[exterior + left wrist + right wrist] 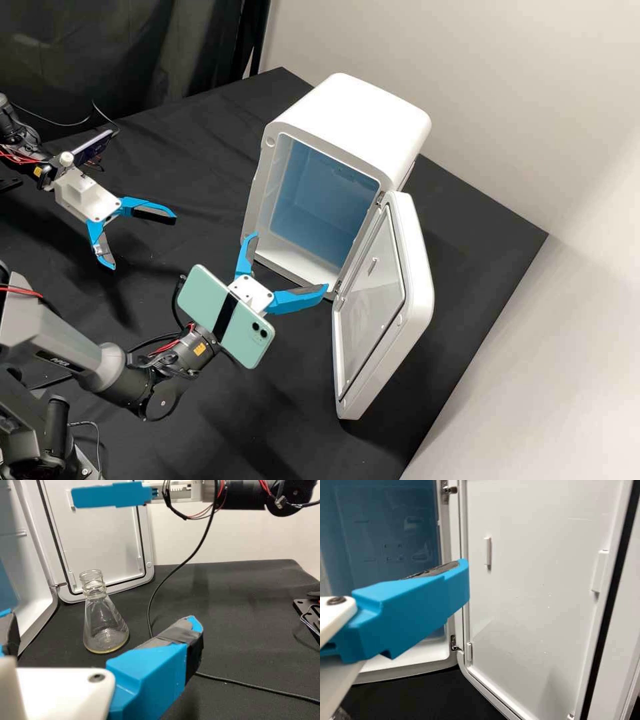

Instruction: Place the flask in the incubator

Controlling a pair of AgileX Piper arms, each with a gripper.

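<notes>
Two arms at a black worktop [200,153], seen from the room.

**Left pincer** [142,242]: the two blue fingers are spread wide with nothing between them. It hangs above the worktop, well apart from the incubator.

**Right pincer** [287,265]: its fingers are also spread, with nothing held. It sits just in front of the white box-shaped incubator [360,113], level with about the middle of the opening. One finger is near the rim on the side away from the hinge, and the other points toward the hinge side. Whether either finger touches the casing cannot be told. A mint-green phone [227,313] is mounted just behind this pincer on the wrist.

**Incubator:** the pale blue cavity [320,193] faces the right pincer. The white door [417,280] is swung fully open beside that pincer's hinge-side finger, and its inner panel shows close up from the right wrist [540,595].

**Flask:** the clear glass conical flask [102,615] stands upright on the worktop, ahead of the left pincer and beyond its fingertips, untouched by either pincer. It has a yellowish tinge at its base and stands just in front of the door's lower edge. One blue finger of the right pincer [112,494] hangs higher than the flask's mouth.

**Cable:** a black cable [150,610] runs down from the right arm to the worktop, beside the flask.
</notes>
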